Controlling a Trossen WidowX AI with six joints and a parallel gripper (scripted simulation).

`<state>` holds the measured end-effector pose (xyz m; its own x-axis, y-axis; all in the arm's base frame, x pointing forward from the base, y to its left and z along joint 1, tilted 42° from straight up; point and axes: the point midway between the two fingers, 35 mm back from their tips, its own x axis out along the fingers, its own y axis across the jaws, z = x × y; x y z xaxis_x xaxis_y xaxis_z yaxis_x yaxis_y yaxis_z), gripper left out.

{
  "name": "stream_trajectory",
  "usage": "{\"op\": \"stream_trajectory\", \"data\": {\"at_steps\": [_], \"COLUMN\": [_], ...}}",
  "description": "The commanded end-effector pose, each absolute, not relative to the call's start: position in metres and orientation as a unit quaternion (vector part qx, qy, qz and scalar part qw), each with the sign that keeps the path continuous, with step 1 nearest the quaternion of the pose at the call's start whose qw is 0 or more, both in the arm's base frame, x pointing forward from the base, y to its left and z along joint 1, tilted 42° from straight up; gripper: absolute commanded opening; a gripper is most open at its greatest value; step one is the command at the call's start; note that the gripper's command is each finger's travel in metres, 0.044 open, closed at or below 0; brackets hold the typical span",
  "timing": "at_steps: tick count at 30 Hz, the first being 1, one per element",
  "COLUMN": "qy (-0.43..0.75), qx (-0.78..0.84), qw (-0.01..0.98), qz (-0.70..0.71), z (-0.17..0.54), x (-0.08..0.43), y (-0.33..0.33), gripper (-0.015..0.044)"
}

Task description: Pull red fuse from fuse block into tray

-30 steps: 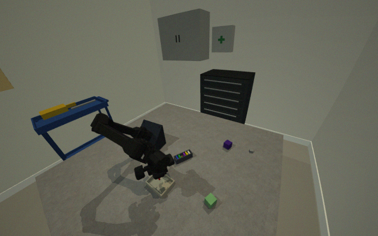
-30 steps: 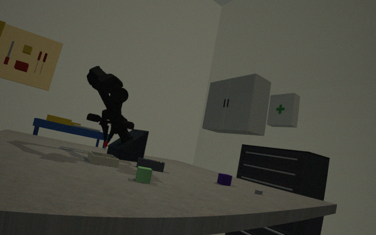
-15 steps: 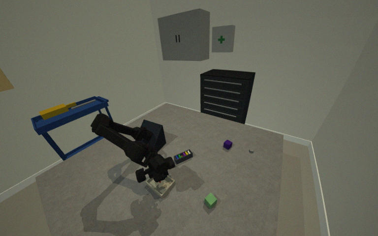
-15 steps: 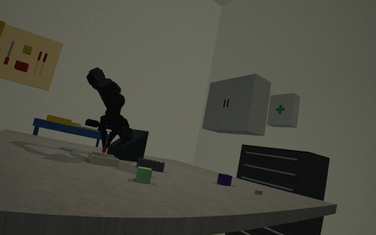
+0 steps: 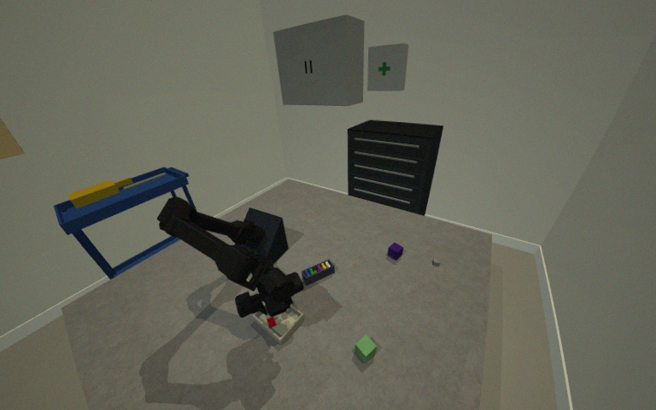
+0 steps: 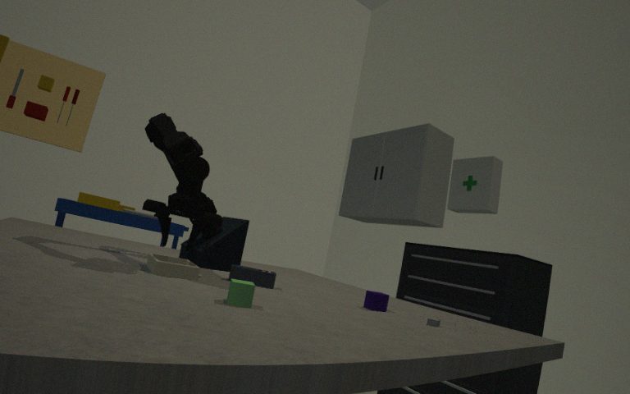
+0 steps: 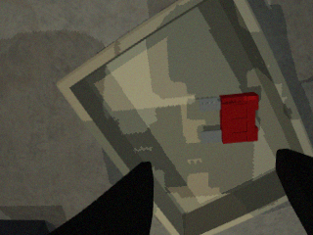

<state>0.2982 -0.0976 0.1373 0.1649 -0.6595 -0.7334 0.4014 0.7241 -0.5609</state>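
The red fuse (image 5: 271,321) (image 7: 240,117) lies flat on its side on the floor of the beige tray (image 5: 292,330) (image 6: 174,268) (image 7: 122,48), with its two grey prongs pointing left in the wrist view. My gripper (image 6: 176,246) (image 7: 214,164) is open and empty above the tray, its black fingertips wide apart and clear of the fuse. The dark fuse block (image 5: 318,277) (image 6: 253,277) stands beside the tray, holding several fuses of other colours. The fuse is hidden by the tray wall in the exterior view.
A green cube (image 5: 366,348) (image 6: 240,293) stands off to one side of the tray. A purple cube (image 5: 395,250) (image 6: 376,300) and a small grey piece (image 5: 436,261) (image 6: 433,322) lie farther off. A dark slanted box (image 5: 276,234) (image 6: 236,244) stands behind the arm.
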Motion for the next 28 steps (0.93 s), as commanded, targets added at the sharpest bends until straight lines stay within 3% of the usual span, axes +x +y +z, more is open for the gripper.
{"op": "stream_trajectory", "data": {"at_steps": [1,28], "qy": [0.542,0.545], "qx": [-0.118,-0.118], "qw": [0.755,0.755], "qz": [-0.35,-0.346], "z": [0.1544,0.1607], "x": [0.295,0.2927], "y": [-0.0811,-0.0738], "gripper": [0.033,0.033]}}
